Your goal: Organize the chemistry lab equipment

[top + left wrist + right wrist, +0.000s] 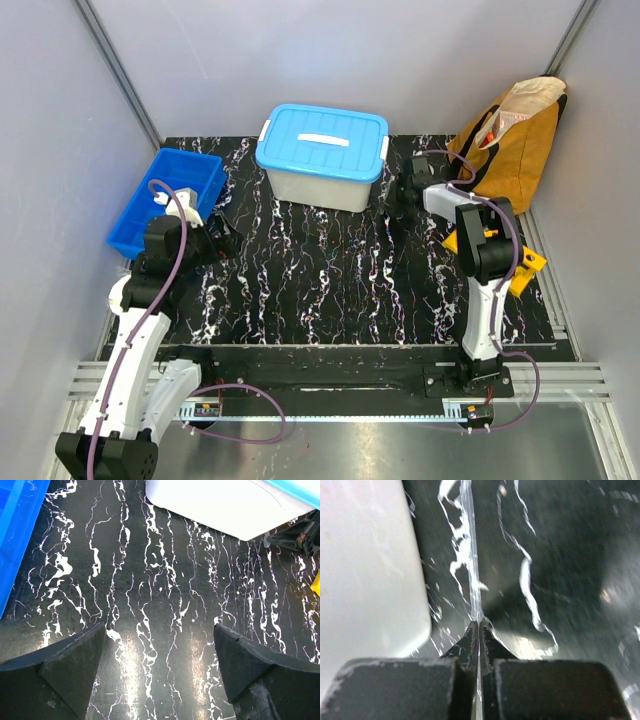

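My right gripper (405, 192) hangs low over the table just right of the lidded box, and is shut (478, 626) on a thin clear glass-like piece (469, 545) that sticks out ahead of the fingertips; I cannot tell whether it is a rod or a flat slide seen edge-on. My left gripper (222, 240) is open and empty (159, 645) above bare marble table, right of the blue bin (165, 200).
A white box with a blue lid (322, 155) stands at the back middle; it also shows in the right wrist view (365, 565) and the left wrist view (225, 505). A tan bag (510, 140) leans at the back right. A yellow object (527, 265) lies behind the right arm.
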{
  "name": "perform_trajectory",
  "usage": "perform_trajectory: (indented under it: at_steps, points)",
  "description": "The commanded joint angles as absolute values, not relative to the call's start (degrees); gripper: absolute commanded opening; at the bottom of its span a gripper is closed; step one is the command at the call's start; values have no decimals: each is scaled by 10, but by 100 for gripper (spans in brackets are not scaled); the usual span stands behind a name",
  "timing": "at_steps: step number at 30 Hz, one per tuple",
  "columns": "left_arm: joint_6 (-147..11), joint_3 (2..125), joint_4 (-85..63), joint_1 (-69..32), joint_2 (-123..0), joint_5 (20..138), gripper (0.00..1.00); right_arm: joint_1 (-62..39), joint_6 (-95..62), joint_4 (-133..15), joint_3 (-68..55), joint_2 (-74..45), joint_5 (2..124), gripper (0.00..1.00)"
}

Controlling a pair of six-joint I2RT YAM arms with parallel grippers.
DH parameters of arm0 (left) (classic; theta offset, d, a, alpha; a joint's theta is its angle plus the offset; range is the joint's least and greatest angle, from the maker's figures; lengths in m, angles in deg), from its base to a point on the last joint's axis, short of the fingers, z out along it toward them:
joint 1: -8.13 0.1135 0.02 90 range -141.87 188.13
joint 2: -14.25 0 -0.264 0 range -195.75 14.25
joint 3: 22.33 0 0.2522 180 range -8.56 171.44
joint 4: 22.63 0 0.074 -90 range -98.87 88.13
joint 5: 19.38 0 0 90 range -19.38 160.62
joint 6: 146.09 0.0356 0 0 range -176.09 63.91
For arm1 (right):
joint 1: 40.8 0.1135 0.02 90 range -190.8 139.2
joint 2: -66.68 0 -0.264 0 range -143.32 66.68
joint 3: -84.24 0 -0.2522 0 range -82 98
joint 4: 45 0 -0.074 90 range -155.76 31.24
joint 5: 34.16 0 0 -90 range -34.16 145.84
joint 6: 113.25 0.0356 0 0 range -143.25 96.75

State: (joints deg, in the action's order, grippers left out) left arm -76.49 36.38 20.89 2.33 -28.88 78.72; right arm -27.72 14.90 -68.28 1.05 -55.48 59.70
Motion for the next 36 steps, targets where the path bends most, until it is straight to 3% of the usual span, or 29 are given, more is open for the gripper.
perform_trajectory:
  at_steps: [1, 10, 18, 26, 36]
  points:
    - [-760, 369, 164, 22, -280, 819, 91, -277, 108, -721, -53, -456, 585, 0]
    - [-763, 372, 153, 21, -316, 884, 82, -257, 104, -700, -237, -252, 643, 0]
    - [-840, 367, 114, 19, -361, 1044, 73, -107, 137, -549, -347, -90, 723, 0]
    - [-955, 317, -70, -5, -412, 1180, 72, -15, 203, -450, -309, -125, 779, 0]
    - [-991, 310, -125, -63, -419, 1111, 67, 23, 234, -381, -299, -151, 826, 0]
